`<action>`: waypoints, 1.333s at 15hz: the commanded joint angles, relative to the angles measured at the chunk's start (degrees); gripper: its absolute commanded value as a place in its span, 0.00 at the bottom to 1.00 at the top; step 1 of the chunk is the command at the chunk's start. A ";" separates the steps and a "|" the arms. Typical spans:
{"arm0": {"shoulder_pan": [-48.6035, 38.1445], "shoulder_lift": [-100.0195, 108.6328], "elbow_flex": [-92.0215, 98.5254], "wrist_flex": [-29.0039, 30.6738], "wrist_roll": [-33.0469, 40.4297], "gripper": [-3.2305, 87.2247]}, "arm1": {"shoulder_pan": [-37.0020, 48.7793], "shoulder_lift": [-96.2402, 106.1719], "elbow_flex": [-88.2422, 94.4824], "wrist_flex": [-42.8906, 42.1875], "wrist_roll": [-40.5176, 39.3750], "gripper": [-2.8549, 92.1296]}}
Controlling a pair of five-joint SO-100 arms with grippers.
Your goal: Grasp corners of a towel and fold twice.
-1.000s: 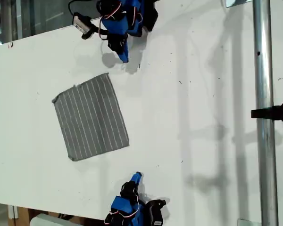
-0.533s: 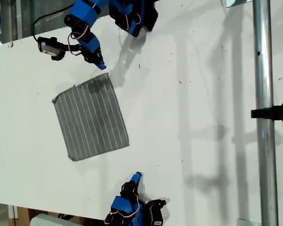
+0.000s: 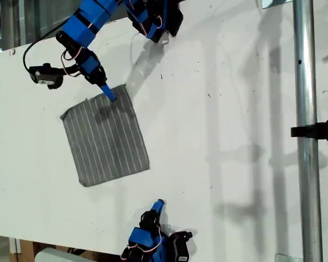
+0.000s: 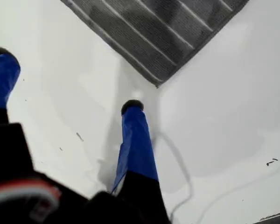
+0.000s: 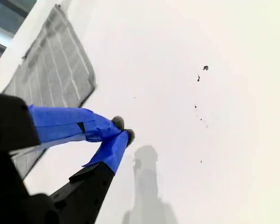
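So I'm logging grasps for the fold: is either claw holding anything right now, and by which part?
Nothing is held. My first claw is open just short of a towel corner; my second claw is shut on nothing, away from the towel.

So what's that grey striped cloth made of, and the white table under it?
The grey striped cloth looks like soft woven fabric: the first wrist view shows ribbed texture and a stitched hem. The white table looks like a smooth, hard, slightly glossy board, perhaps laminate; it shows soft shadows and a few dark specks.

Grey white-striped towel, flat, unfolded, slightly askew on table.
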 commanded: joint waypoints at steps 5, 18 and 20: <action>0.18 0.26 0.26 -0.18 -1.05 0.00 | 4.22 -15.91 6.06 -17.40 -6.06 0.48; -0.26 0.26 0.26 -0.18 -2.20 0.00 | 6.15 -29.71 4.75 -26.10 -8.61 0.03; -0.26 0.26 0.26 -0.79 -3.16 0.00 | 5.45 -29.97 4.75 -26.46 -8.61 0.03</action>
